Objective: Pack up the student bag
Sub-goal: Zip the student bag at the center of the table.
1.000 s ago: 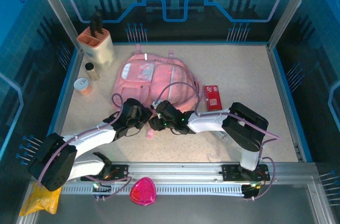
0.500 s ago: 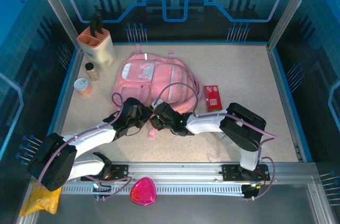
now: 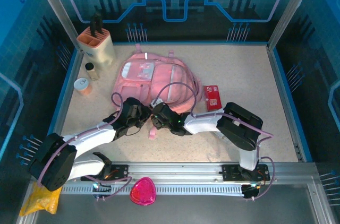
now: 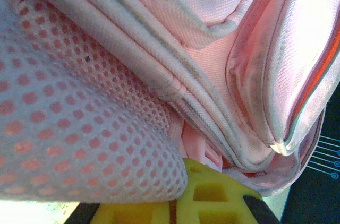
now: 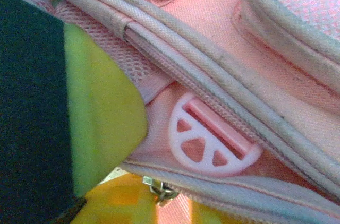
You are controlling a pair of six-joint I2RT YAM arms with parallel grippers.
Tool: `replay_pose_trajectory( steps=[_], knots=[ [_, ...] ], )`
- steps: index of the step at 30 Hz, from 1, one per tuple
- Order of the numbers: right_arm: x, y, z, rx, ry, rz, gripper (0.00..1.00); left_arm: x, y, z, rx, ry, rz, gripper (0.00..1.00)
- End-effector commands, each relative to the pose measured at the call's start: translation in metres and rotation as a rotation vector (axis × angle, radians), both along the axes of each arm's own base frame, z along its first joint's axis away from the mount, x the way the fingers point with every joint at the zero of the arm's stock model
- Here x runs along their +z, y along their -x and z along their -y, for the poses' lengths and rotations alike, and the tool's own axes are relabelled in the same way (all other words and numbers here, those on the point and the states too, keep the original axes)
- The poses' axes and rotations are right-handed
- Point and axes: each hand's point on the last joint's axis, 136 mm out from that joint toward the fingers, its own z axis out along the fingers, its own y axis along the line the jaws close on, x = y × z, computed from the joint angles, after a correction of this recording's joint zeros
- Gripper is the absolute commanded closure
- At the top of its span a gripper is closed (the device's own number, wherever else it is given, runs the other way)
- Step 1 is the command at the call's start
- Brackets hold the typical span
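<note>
From above, we saw the student bag (image 3: 154,78) lying flat in the middle of the desk (image 3: 249,75), its near edge hidden under both wrists. The left arm (image 3: 90,138) lay low and stretched in from the near left. The right arm (image 3: 204,123) was bent sharply at the elbow and pointed left, so the two wrists sat nose to nose at that edge. How wide either jaws stood was too small to tell there. A red packet (image 3: 213,97) lay just beside the bag on the right (its print was too small to read).

At the left wrist, pink mesh (image 4: 69,128) draped over the yellow fingers (image 4: 212,203). The left jaws were closed, but we could not tell whether they pinched cloth.

At the right wrist, the right jaws stood narrow against a piped seam, with a small metal zip pull (image 5: 158,188) at their gap and a round slotted pink tab (image 5: 212,144) just beyond. We could not tell whether they gripped it.
</note>
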Motion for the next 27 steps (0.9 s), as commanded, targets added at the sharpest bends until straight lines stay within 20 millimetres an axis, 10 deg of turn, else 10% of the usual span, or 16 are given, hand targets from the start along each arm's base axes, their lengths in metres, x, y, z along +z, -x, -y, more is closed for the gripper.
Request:
replay_pose_trajectory(
  steps=[1, 27],
  knots=[
    [0.014, -0.013, 0.012, -0.08, 0.0, 0.073, 0.86, 0.038, -0.005, 0.025, -0.084, 0.085, 0.088, 1.0],
    [0.007, 0.009, 0.068, -0.045, 0.026, 0.042, 1.0, 0.043, -0.008, 0.007, -0.047, 0.06, 0.093, 1.0]
  ],
)
